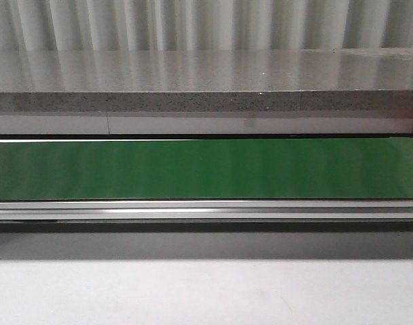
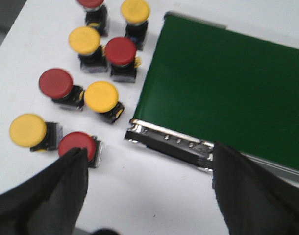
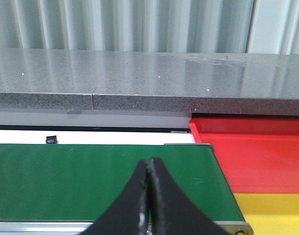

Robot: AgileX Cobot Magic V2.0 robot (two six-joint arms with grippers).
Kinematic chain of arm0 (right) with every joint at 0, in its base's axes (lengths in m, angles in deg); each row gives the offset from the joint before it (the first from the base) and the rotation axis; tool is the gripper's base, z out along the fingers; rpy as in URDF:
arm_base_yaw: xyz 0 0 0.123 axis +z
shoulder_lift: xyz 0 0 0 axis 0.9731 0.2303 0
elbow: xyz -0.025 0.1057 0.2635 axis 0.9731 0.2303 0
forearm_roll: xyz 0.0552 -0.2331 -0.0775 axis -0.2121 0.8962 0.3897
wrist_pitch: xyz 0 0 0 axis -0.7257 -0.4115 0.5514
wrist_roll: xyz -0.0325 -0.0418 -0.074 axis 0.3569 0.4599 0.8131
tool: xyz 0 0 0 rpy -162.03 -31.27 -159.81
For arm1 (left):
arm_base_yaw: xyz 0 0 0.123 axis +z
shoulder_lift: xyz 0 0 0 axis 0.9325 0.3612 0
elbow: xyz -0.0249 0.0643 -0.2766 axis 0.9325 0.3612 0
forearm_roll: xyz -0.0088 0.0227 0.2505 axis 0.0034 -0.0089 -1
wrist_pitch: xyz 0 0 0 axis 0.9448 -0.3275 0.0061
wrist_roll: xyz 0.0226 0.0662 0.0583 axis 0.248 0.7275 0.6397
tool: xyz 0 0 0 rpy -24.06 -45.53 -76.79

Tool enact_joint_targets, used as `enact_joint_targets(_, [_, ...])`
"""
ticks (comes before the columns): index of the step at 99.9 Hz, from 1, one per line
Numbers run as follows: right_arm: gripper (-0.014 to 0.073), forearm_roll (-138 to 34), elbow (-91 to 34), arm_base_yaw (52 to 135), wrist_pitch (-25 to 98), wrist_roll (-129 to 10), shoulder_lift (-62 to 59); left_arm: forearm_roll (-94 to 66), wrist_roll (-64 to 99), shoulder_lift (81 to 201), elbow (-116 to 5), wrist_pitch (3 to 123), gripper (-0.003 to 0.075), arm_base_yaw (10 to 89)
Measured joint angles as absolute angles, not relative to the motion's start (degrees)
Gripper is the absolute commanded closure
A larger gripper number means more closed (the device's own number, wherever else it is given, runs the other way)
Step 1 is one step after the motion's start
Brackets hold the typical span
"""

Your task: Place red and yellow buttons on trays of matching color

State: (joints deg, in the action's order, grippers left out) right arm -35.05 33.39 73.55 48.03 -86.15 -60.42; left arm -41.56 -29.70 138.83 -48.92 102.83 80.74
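Left gripper [image 2: 147,196]: I am hovering it spread wide, holding nothing.
Buttons: red button [image 2: 77,146] is sitting just beside one finger; others are clustering beyond it beside the green belt [image 2: 223,93].
Right gripper [image 3: 148,196]: I am keeping it clenched, empty, over the belt.
Trays: red tray [image 3: 257,156] and yellow tray [image 3: 272,210] are lying at the right gripper's end.
Nearer arm: left, I am judging.

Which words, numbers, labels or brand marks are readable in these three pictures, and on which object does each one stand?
None: no readable text shows in any view.
Buttons, such as the red button and the yellow button: plain caps, no lettering visible; the picture is slightly blurred.
Green belt, its metal end, red tray, yellow tray, grey ledge: no marks.
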Motion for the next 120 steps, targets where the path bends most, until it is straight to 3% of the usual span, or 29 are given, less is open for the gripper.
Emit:
enact_joint_targets(24, [0.0659, -35.05, 33.39, 73.90, 48.03, -86.15, -60.42, -38.98, -29.70, 147.26, -49.24, 106.26, 0.0244, 88.78])
enact_joint_targets(68, [0.0659, -35.05, 33.39, 73.93, 48.03, -86.15, -60.42, -38.32, -29.70, 164.33, -49.60, 110.32, 0.0244, 93.73])
enact_joint_targets(120, [0.0659, -35.05, 33.39, 73.93, 48.03, -86.15, -60.42, -38.29, -29.70, 173.74, -49.69, 99.96, 0.0244, 96.36])
